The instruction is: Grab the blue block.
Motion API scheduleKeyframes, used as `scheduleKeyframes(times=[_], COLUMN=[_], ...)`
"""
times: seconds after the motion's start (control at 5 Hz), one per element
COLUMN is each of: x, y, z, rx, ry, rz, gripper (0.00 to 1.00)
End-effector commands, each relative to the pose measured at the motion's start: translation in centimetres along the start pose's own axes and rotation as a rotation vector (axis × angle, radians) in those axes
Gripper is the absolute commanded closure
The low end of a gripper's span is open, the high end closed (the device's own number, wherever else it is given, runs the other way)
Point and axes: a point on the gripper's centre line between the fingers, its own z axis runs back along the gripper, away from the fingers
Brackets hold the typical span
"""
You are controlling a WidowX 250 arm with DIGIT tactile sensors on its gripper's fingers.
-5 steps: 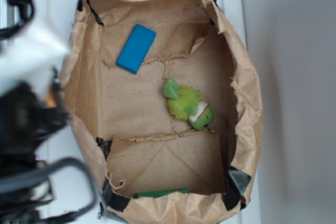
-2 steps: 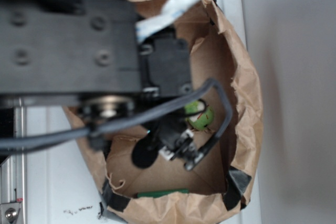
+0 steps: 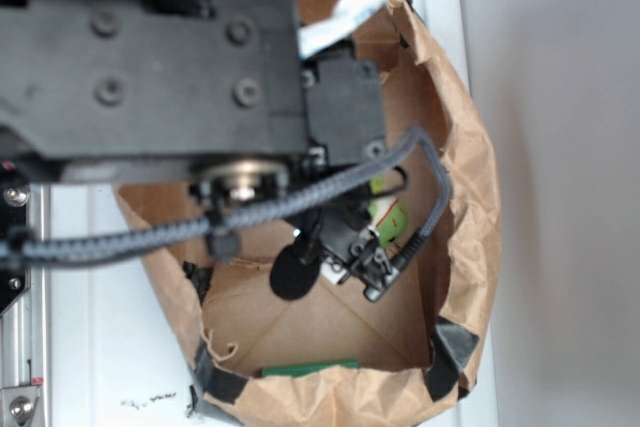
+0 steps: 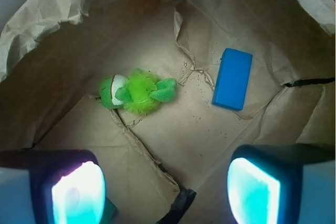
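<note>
Blue block (image 4: 232, 78), upper right: looks rigid, light, smooth (may slip). I'd pinch its long edges; gripper (image 4: 165, 190) jaws wide, empty.

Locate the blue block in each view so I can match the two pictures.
Exterior: not visible; the arm covers the upper part of the bag where it would show.
Wrist: blue block upper right, lying flat on the bag floor, ahead of the open pincer.
Shared landmark: the green plush, partly hidden in the exterior view.
</note>
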Motion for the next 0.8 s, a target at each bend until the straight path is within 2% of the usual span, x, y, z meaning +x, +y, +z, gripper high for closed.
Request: scheduleKeyframes(times=[0.0, 0.2, 0.4, 0.6], x=[1.2, 3.1, 4.3, 6.5], y=[0.8, 1.6, 2.5, 3.9], z=[1.3, -1.4, -2.9, -3.9], rx=[-0.025, -0.023, -0.028, 0.010], ry=[-0.036, -0.049, -0.090, -0.109], rz=[0.028, 0.151, 0.196, 0.240], gripper=[0.00, 0.00, 0.00, 0.00])
